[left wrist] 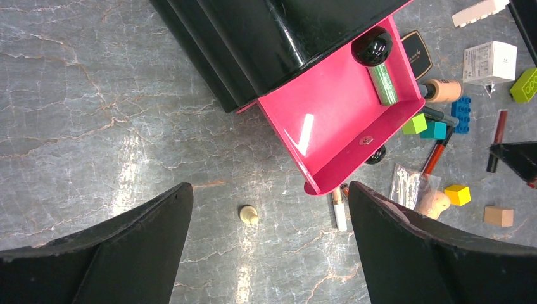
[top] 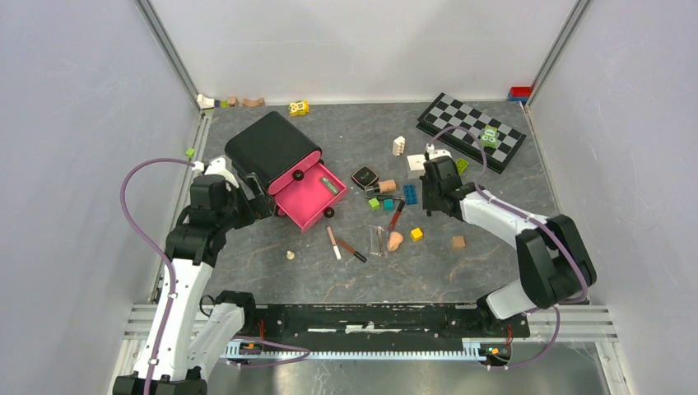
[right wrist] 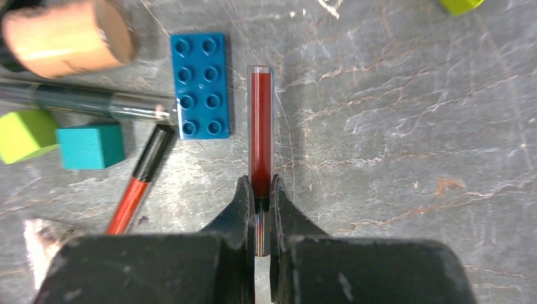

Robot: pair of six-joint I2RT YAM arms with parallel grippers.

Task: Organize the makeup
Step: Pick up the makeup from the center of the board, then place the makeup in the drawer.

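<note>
While right hand [right wrist: 259, 193] pinches a red tube [right wrist: 261, 120], left hand [left wrist: 267, 190] spread wide, only one green tube [left wrist: 383, 84] sits in drawer [left wrist: 329, 126].

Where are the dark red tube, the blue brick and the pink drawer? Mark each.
dark red tube [right wrist: 261, 120], right wrist view, middle of its barrel.
blue brick [right wrist: 199, 85], right wrist view, studded top.
pink drawer [left wrist: 316, 126], left wrist view, bare floor.

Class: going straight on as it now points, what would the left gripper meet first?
Probably the small cream piece lying ahead of its open jaws, then the pink drawer; depth is unclear.
</note>
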